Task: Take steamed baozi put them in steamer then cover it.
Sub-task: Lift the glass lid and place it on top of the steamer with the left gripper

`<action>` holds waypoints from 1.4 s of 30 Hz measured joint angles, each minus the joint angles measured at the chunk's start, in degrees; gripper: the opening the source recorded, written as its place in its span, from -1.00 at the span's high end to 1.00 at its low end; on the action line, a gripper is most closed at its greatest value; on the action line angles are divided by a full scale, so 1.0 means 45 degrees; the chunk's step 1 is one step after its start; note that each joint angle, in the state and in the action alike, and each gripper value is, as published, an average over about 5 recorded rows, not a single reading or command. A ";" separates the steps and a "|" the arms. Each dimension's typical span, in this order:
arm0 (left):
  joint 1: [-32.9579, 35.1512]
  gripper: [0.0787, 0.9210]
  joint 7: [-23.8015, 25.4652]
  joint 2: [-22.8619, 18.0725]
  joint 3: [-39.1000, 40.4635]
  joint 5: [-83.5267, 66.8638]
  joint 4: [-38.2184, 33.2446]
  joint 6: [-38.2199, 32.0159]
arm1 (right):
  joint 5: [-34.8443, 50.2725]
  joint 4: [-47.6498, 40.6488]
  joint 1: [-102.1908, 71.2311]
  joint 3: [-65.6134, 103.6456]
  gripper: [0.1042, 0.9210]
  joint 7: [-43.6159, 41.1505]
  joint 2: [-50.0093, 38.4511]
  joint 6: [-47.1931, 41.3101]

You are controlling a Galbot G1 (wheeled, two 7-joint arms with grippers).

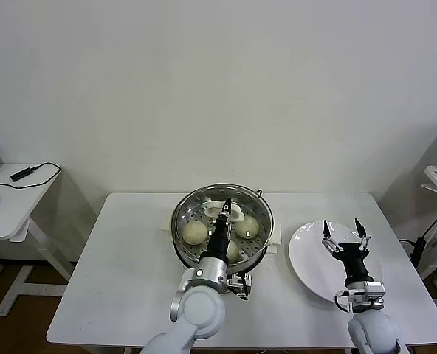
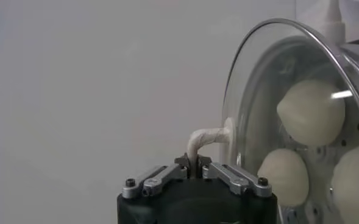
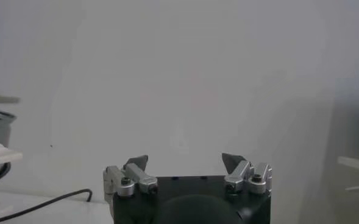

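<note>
At centre frame, the steamer (image 1: 222, 227) sits on the white surface (image 1: 130, 273), baozi (image 1: 195, 232) already on its tray. The left end effector (image 1: 226, 205) is pinched tight on the cover's (image 2: 270, 79) white handle (image 2: 208, 137), glass lid over the pot. Right end effector (image 1: 345, 230) spread wide, idle above the plate (image 1: 307, 258) at lower right. Risk: the narrow handle twisting in the pinch, so the lid seats crooked on the rim.

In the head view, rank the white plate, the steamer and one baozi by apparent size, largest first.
1-2. Steamer and white plate: look about equally wide, so no ranking.
3. Baozi: clearly smallest.
</note>
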 measured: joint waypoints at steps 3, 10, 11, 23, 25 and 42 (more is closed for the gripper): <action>-0.0024 0.74 0.0005 0.0022 -0.0038 0.0071 0.0084 -0.0052 | -0.0010 -0.0010 0.0003 0.0002 -0.76 -0.0013 0.0022 0.0019; -0.0080 0.74 0.0027 0.0058 -0.0137 0.0129 0.0215 -0.0128 | -0.0044 -0.0030 0.0039 -0.0014 -0.76 -0.0046 0.0056 0.0034; -0.0085 0.74 0.0029 0.0059 -0.0148 0.0129 0.0229 -0.0131 | -0.0054 -0.0036 0.0046 -0.0018 -0.76 -0.0049 0.0062 0.0036; -0.0108 0.74 0.0046 0.0083 -0.0228 0.0139 0.0309 -0.0169 | -0.0159 -0.0126 0.0119 -0.0042 -0.76 -0.0066 0.0140 0.0076; -0.0104 0.74 0.0060 0.0065 -0.0263 0.0140 0.0331 -0.0162 | -0.0181 -0.0150 0.0124 -0.0045 -0.76 -0.0071 0.0153 0.0083; -0.0049 0.74 0.0076 -0.0038 -0.0325 -0.0046 0.0419 -0.0087 | -0.0300 -0.0247 0.0208 -0.0090 -0.76 -0.0089 0.0238 0.0123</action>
